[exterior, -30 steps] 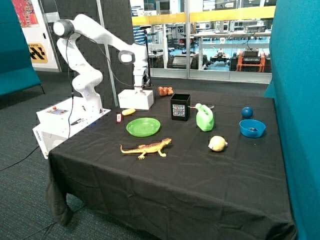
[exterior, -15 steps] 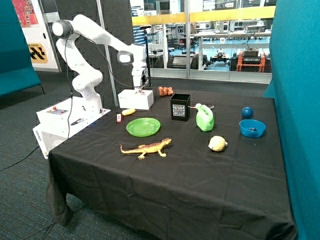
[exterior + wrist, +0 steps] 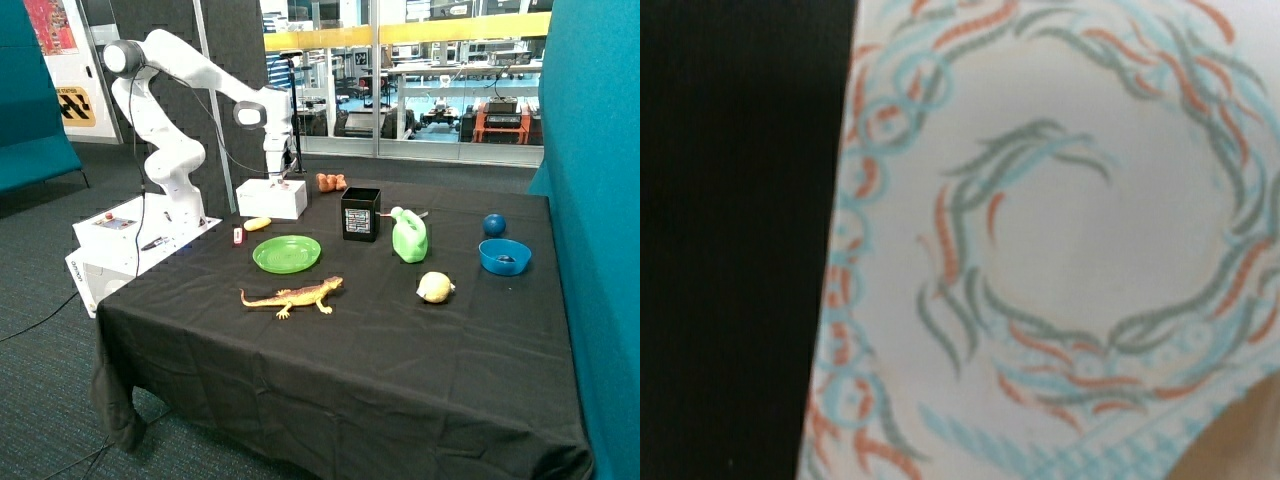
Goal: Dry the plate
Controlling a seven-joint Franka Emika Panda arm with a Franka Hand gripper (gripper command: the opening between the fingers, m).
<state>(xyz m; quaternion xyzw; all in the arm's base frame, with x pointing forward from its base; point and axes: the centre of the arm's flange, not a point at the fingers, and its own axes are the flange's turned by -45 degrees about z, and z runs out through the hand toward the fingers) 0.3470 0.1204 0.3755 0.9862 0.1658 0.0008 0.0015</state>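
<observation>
Nothing much has shifted in the last second: the arm has held still over the white box, and everything on the worktop lies as it did. From where I stand the hand is right at the box's top, towards the side away from the robot's base; the wrist view is filled by a white patterned surface with teal and orange swirls, probably a cloth or tissue there. I cannot tell whether its fingers are apart or together.

The plate sits flat on the black cloth, just in front of the box, with the lizard nearer me and the black cube off to one side. It looks untouched, so the drying has not begun; I'd say the arm is fetching something to wipe with.

What could go wrong: a pinch too shallow may lift nothing, while pressing down hard could shove the light box towards the yellow item beside it. A trailing cloth might also drag the small things near the plate.

The cube carries a white label, too small to read.
</observation>
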